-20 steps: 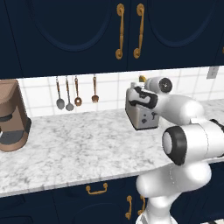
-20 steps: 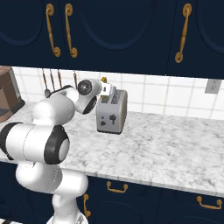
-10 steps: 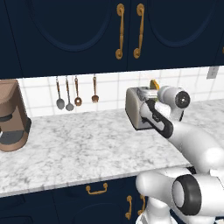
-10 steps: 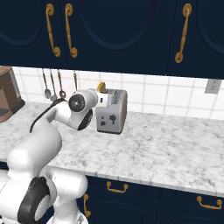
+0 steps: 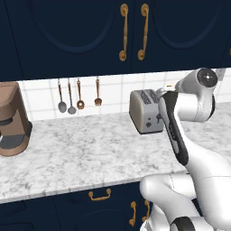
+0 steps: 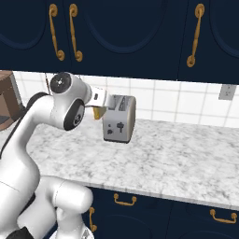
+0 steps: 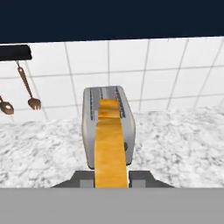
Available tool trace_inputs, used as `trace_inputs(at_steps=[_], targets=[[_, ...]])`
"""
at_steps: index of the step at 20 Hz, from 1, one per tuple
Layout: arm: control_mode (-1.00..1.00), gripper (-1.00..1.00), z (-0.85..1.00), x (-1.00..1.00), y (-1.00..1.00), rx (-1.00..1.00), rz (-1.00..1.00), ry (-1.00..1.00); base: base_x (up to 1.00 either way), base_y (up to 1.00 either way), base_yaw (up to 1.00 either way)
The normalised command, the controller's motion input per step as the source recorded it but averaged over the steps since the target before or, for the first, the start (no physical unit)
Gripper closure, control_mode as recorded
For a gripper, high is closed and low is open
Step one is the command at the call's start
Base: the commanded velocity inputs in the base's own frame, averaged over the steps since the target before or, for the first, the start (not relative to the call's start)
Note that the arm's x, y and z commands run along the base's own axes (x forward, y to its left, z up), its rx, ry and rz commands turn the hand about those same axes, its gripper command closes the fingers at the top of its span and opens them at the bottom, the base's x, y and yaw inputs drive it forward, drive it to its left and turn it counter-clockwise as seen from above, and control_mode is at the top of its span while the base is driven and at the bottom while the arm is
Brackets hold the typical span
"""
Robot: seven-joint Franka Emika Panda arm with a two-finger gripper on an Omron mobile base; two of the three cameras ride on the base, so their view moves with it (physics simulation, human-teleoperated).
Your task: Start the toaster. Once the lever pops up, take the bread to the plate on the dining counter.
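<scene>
Hand view: 1 bread (image 7: pixel 110 144) slice pinched in jaws, 1 toaster (image 7: pixel 107 124) w/ 2 slots behind.

The white robot arm (image 5: pixel 189 135) covers the right part of the small grey-silver two-slot toaster (image 5: pixel 143 112) in the left base view, so its dark controls show only in part there — and the black sliding lever is too small to tell apart from the knobs. In the hand view the tan-yellow bread slice (image 7: pixel 110 148) runs down past the grey band, its lower end cut off, and it hides the middle of the toaster's top. The brown coffee machine (image 5: pixel 12 119) is cut by the left edge — likewise in the right base view.
</scene>
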Motion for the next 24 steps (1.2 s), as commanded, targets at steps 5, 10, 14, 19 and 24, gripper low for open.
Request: trace_inputs(at_steps=[5, 10, 14, 19, 24], targets=[[-1.00, 1.00, 0.14, -0.79, -0.03, 0.00, 0.00, -0.33, 0.00, 0.00, 0.00], [-1.00, 1.00, 0.00, 0.00, 0.00, 0.00, 0.00, -0.01, 0.00, 0.00, 0.00], [-1.00, 1.00, 0.00, 0.00, 0.00, 0.00, 0.00, 0.00, 0.00, 0.00, 0.00], [-1.00, 1.00, 0.00, -0.31, 0.00, 0.00, 0.00, -0.05, 0.00, 0.00, 0.00], [-1.00, 1.00, 0.00, -0.35, 0.02, 0.00, 0.01, -0.03, 0.00, 0.00, 0.00]])
